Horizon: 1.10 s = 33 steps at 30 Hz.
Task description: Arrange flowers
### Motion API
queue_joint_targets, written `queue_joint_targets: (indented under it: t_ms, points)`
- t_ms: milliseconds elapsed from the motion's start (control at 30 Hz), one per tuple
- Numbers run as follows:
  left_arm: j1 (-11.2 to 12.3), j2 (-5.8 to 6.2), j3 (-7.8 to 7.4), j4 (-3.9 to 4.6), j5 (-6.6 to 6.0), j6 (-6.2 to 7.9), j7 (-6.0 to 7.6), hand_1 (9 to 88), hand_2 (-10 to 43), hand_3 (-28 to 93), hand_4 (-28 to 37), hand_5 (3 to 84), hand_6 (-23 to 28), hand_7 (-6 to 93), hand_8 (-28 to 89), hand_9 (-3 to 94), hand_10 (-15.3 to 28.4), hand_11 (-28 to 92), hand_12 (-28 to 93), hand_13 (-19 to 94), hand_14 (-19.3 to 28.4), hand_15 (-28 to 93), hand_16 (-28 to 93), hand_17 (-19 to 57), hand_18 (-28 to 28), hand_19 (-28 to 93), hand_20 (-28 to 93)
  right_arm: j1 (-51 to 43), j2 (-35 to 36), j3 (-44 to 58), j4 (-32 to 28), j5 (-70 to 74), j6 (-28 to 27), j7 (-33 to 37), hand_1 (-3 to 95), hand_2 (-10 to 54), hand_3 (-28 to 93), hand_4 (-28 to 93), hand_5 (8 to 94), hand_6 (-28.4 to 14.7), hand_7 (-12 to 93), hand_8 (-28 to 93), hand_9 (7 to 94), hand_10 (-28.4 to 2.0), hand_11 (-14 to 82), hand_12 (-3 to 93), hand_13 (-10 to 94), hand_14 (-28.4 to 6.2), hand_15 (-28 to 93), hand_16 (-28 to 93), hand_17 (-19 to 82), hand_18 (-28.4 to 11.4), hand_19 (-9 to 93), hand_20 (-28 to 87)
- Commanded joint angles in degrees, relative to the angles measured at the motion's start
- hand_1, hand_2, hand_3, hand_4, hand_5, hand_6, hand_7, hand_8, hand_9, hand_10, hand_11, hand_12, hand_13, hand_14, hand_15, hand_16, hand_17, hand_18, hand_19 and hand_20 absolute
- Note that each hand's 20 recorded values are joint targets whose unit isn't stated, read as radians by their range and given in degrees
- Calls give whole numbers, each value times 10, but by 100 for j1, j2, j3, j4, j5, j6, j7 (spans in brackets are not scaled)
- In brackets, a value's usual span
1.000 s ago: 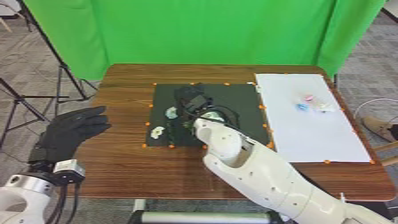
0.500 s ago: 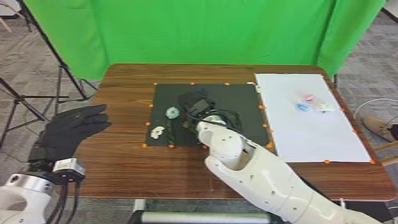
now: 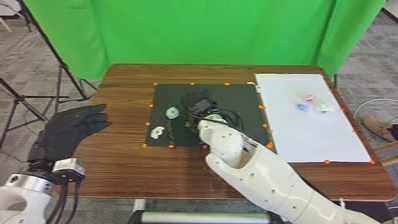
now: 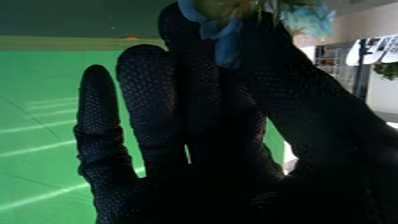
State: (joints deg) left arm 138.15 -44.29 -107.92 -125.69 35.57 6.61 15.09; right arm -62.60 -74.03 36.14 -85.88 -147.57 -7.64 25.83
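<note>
Over the dark mat (image 3: pixel 240 95), right hand (image 3: pixel 200 104), fingers and thumb partly open at a blue flower (image 4: pixel 227 42). Bloom sits at the fingertips, yellowish centre, petals overlapping the glove. Paler blue petals beside the thumb; can't tell if same bloom. Left of these fingers, on the mat: pale blue-green flower (image 3: pixel 172 112) with its dark stem, lying lengthwise. Left and nearer the robot: small white flower (image 3: pixel 157 132). Well apart to the fingers' right, a white sheet (image 3: pixel 329 145) bearing a loose group: pink flower (image 3: pixel 308 98), light blue flower (image 3: pixel 302 107), cream flower (image 3: pixel 325 107). In the way: the right hand itself, with black cables (image 3: pixel 233 117) looped behind its fingers, masks mid-mat. Left hand (image 3: pixel 69 127) at the left edge of the brown surface (image 3: pixel 160 172), well apart from the right fingers; its own relaxed, slightly bent. Beyond both: green curtain (image 3: pixel 213 35).
</note>
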Motion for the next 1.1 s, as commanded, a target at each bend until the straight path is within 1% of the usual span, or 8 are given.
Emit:
queue_joint_targets:
  t_ms: [33, 200, 367, 600, 833, 900, 1000, 1100]
  points:
    - [78, -2, 2, -35, -8, 20, -2, 276, 51, 814, -116, 494, 148, 140, -81, 429, 231, 392, 117, 326, 284, 632, -124, -81, 222, 567, 211, -50, -84, 72, -82, 40, -164, 26, 389, -83, 777, -283, 723, -6, 246, -19, 734, -120, 367, 201, 604, -99, 727, 227, 171, -231, 762, 244]
    - [116, -26, -9, -42, -10, 32, -27, 276, 52, 814, -115, 494, 148, 140, -82, 429, 231, 392, 117, 326, 284, 633, -124, -81, 222, 567, 210, -45, -98, 113, -192, 205, -352, 82, 326, -76, 801, -283, 703, -16, 228, -135, 701, -133, 376, 190, 574, -116, 741, 221, 151, -248, 744, 267]
    - [185, -49, -28, -73, 3, 44, -33, 276, 51, 814, -114, 495, 149, 141, -82, 432, 233, 392, 117, 326, 284, 633, -124, -81, 223, 568, 210, 44, -76, 27, -248, 231, -382, 246, 273, -59, 777, -281, 680, -38, 215, -133, 670, -153, 375, 189, 544, -142, 756, 216, 125, -276, 727, 281]
    - [210, -76, -31, -90, 14, 55, -52, 277, 51, 814, -114, 497, 149, 144, -83, 433, 232, 395, 118, 328, 284, 635, -123, -81, 222, 568, 210, 216, -14, -127, -245, 204, -213, 380, 243, -43, 759, -277, 658, -66, 195, -122, 627, -179, 384, 190, 512, -169, 773, 204, 111, -283, 698, 305]
    - [447, -80, -101, -161, -28, 160, 76, 277, 52, 813, -114, 497, 149, 146, -84, 433, 233, 395, 118, 329, 284, 634, -124, -81, 222, 569, 210, 559, 191, -412, -464, 344, 153, 408, 218, -30, 749, -272, 660, -92, 174, -114, 603, -205, 380, 187, 487, -188, 783, 198, 105, -284, 692, 317]
    - [603, -65, -161, -206, -59, 214, 149, 277, 51, 814, -114, 499, 150, 148, -85, 433, 233, 395, 118, 329, 284, 635, -124, -81, 222, 569, 210, 723, 288, -507, -600, 477, 192, 426, 210, -27, 752, -270, 657, -95, 172, -112, 596, -210, 379, 187, 484, -192, 786, 196, 103, -284, 692, 320]
    - [751, -76, -172, -244, -85, 273, 260, 277, 51, 814, -114, 499, 150, 149, -85, 433, 233, 395, 118, 329, 284, 635, -124, -81, 222, 569, 209, 1044, 635, -645, -902, 772, 259, 429, 203, -17, 746, -268, 648, -102, 166, -110, 591, -214, 378, 186, 479, -195, 789, 194, 100, -284, 692, 324]
    - [972, -98, -268, -322, -98, 347, 326, 277, 51, 814, -115, 498, 151, 150, -86, 432, 232, 396, 118, 329, 284, 634, -124, -81, 222, 570, 209, 1107, 1050, -316, -1282, 1367, 106, 292, 188, 1, 754, -259, 632, -106, 160, -107, 582, -221, 377, 188, 475, -198, 792, 190, 100, -284, 696, 327]
